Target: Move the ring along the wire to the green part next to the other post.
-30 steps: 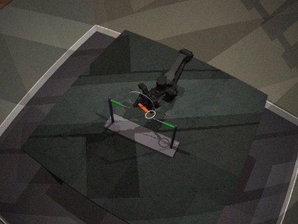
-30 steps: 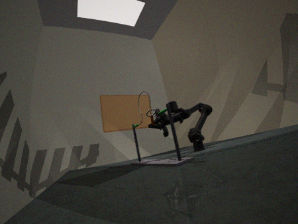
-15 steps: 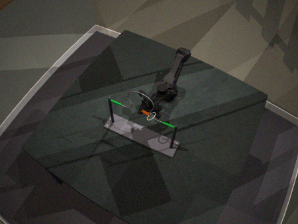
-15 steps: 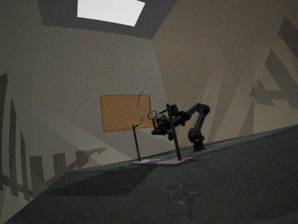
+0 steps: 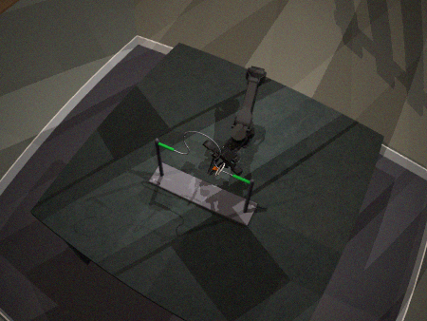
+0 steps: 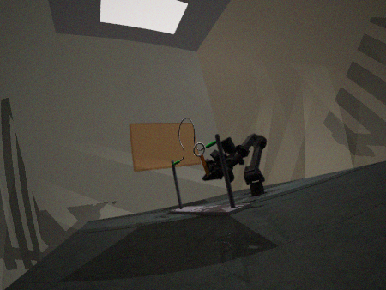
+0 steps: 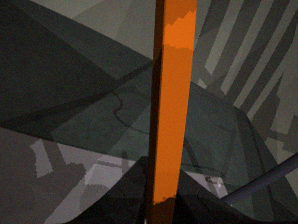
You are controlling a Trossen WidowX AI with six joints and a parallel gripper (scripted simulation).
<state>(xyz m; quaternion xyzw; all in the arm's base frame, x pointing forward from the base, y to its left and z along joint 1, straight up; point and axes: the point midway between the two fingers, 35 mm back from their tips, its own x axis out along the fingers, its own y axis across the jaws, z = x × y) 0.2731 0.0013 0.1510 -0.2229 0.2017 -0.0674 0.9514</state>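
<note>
The ring point(image 5: 222, 167) point(image 6: 194, 149) is around the thin grey wire point(image 5: 201, 133) point(image 6: 179, 135), between its tall bend and the green part point(image 5: 241, 179) point(image 6: 211, 144) by the right post in the top view. Whether ring and wire touch is too small to tell. The orange handle point(image 5: 215, 168) point(image 6: 204, 162) point(image 7: 175, 100) slants down from the ring in the exterior view. My gripper point(image 6: 207, 174) point(image 7: 153, 163) is shut on the handle's lower end, below the wire. The ring is outside the wrist view. The other green part point(image 5: 166, 146) point(image 6: 176, 162) is at the far end.
One post point(image 5: 249, 197) point(image 6: 225, 172) stands close to the arm in the exterior view; the other post point(image 5: 159, 160) point(image 6: 177, 186) is at the opposite end of the pale base point(image 5: 190, 182). The wire's tall bend rises beside the gripper. A post also crosses the wrist view's lower right point(image 7: 265, 176).
</note>
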